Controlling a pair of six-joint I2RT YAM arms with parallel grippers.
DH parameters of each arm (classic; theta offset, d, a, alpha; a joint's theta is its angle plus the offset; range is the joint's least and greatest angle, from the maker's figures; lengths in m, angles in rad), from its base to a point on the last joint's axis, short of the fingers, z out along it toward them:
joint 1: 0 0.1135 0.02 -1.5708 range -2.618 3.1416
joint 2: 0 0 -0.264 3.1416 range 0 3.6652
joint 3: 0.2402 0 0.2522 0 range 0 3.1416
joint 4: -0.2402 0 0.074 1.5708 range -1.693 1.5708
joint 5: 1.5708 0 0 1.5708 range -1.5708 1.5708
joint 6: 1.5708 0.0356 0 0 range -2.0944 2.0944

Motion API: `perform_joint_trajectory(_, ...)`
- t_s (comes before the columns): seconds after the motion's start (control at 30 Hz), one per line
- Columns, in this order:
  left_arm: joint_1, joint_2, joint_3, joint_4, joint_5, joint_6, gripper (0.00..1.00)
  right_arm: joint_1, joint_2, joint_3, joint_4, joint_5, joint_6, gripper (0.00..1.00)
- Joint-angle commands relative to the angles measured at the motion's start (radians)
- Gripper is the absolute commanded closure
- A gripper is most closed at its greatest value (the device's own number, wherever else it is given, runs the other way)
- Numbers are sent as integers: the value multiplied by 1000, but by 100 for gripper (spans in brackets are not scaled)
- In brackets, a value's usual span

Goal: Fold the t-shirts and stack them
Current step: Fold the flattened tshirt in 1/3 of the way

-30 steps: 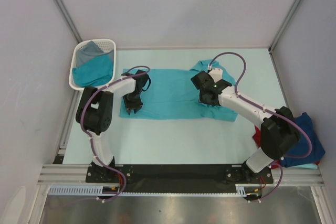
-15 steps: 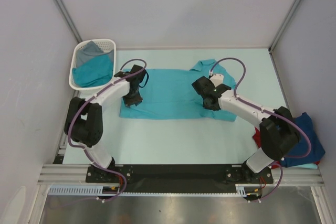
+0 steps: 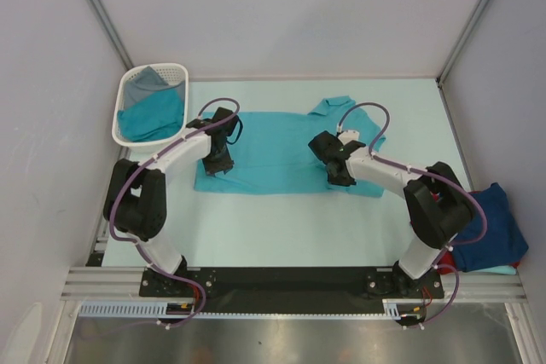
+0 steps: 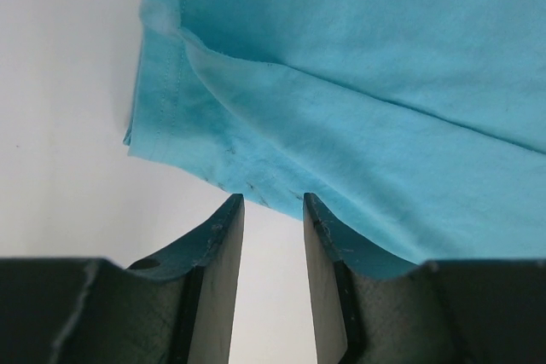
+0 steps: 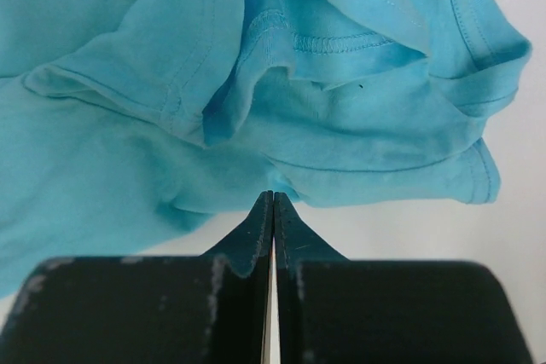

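Note:
A teal t-shirt lies spread flat across the table, collar and sleeves to the right. My left gripper stands at its near left corner. In the left wrist view this gripper is open, its tips at the shirt's hem, with bare table between the fingers. My right gripper is at the shirt's near right edge. In the right wrist view it is shut, and the rumpled cloth by the sleeve puckers into its tips.
A white slotted basket at the back left holds a teal cloth and a grey one. A navy t-shirt lies at the near right over a bit of red cloth. Walls close in on three sides.
The right gripper has closed at the shirt's near right edge, and its arm has drawn in. The left arm swung its elbow outward early on, and its gripper has stayed open at the left corner.

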Motion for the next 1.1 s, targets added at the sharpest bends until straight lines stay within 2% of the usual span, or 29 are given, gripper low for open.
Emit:
perform_joint_trajectory(0.0, -5, -39, 5, 15, 8, 31, 61, -14, 43, 46, 34, 0, 12, 100)
perform_joint_trajectory(0.43, -5, -7, -32, 43, 46, 31, 61, -48, 152, 161, 37, 16, -16, 100)
perform_joint_trajectory(0.83, -5, 64, -39, 55, 92, 31, 62, -96, 198, 167, 63, 16, -40, 100)
perform_joint_trajectory(1.07, -5, 79, -50, 61, 97, 28, 62, -128, 232, 241, 60, 13, -52, 100)
